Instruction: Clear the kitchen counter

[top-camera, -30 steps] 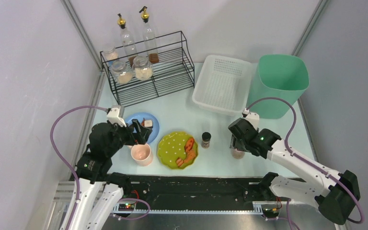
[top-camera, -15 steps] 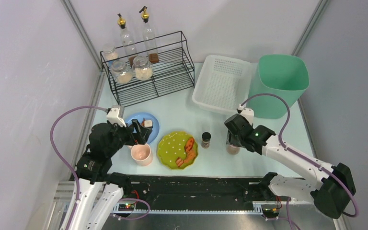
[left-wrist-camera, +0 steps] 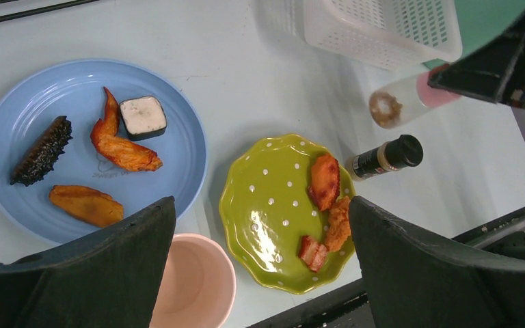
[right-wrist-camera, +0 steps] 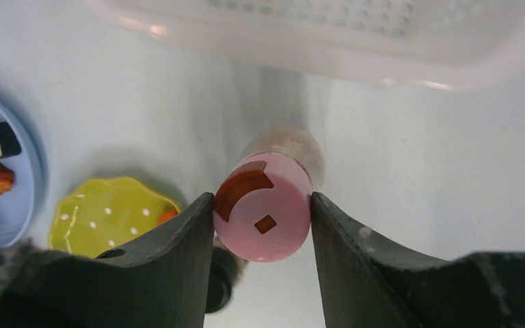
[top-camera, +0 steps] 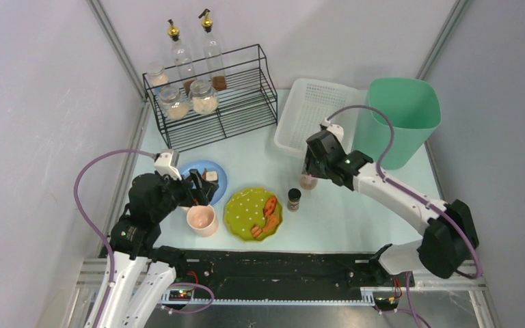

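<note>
**Pale counter under grey walls: one shaker off it, plates to go**

Grey walls close in a pale mint kitchen counter (top-camera: 260, 160), and that surface lies beneath both sets of fingers, touching neither as far as the views show.

Take the green plate (top-camera: 253, 213) as your marker. Beyond it and to its right, the right gripper (right-wrist-camera: 262, 205) is clamped on a pink-capped shaker (left-wrist-camera: 400, 106). Its fingers (right-wrist-camera: 178, 260) press the cap from both sides. The shaker's shadow falls on the counter below, so you can judge it lifted clear, most likely on its way to storage rather than parked.

Just left of the green plate, the left gripper (left-wrist-camera: 261, 212) hangs with its jaws spread wide and nothing between them. It looks down on the crockery, probably ready for a pick-up.

Around the green plate, which carries fried pieces:
- a pink cup (top-camera: 202, 220) sits just to its left;
- a blue plate (top-camera: 205, 179) with food lies beyond that cup;
- a dark-capped bottle (top-camera: 293, 199) stands just to its right.

Farther off on its far side are a wire rack (top-camera: 239, 109) with jars to the left and a white basket (top-camera: 321, 116) to the right. A green bin (top-camera: 396, 116) stands beside the basket. You'd expect the shaker to belong on the rack, the dishes in the basket.
</note>
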You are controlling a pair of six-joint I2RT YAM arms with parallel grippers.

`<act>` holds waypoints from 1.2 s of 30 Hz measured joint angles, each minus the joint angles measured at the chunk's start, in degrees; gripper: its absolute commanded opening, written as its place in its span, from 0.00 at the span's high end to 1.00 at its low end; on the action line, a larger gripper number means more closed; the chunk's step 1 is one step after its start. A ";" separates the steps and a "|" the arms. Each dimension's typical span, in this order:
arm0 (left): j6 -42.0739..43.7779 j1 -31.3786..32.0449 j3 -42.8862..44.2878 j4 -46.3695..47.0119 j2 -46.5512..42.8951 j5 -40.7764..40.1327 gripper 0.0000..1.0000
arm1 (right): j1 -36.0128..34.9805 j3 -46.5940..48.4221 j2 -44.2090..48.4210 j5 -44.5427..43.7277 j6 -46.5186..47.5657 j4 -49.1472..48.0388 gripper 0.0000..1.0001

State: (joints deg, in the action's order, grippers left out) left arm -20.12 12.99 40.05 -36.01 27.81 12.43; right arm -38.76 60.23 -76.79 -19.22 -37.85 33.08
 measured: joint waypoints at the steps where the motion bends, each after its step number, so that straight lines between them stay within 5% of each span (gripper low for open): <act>1: 0.00 0.00 0.00 0.00 0.07 0.00 0.00 | -0.07 1.36 -1.64 0.48 0.22 -0.74 0.85; 20: -0.07 0.02 0.00 0.39 0.22 0.00 0.00 | -6.95 26.71 -28.46 1.70 3.63 -4.63 0.80; 29: -0.44 0.02 -0.20 0.52 0.31 0.00 0.00 | -7.54 30.21 -34.45 1.75 3.61 -3.72 0.36; 36: -0.44 0.02 -0.94 0.76 0.59 0.00 0.00 | -8.57 31.65 -35.28 1.73 3.56 -3.34 0.18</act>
State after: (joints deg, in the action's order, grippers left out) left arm -20.56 13.02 39.11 -35.24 28.40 12.43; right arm -47.33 91.88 -112.07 -17.50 -34.28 29.74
